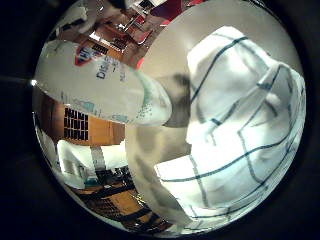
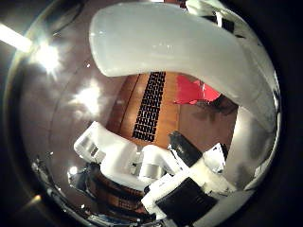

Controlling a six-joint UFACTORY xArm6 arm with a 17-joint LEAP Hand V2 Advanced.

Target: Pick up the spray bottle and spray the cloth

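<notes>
The spray bottle (image 1: 105, 80) is white with a printed label and lies close against my palm in the little finger side view, standing on the table. Beside it, the white cloth (image 1: 235, 120) with dark green stripes lies crumpled on the round light table (image 1: 165, 45). In the thumb side view the bottle's white body (image 2: 180, 43) runs across the picture, very close. My right hand (image 2: 142, 170) shows its white and black fingers apart from the bottle, not shut on it.
Behind the bottle are wooden floor and furniture (image 1: 85, 125) of the room beyond the table's edge. The thumb side view shows ceiling lights (image 2: 47, 57), a dark vent grille (image 2: 151, 104) and a red object (image 2: 199, 92) further away.
</notes>
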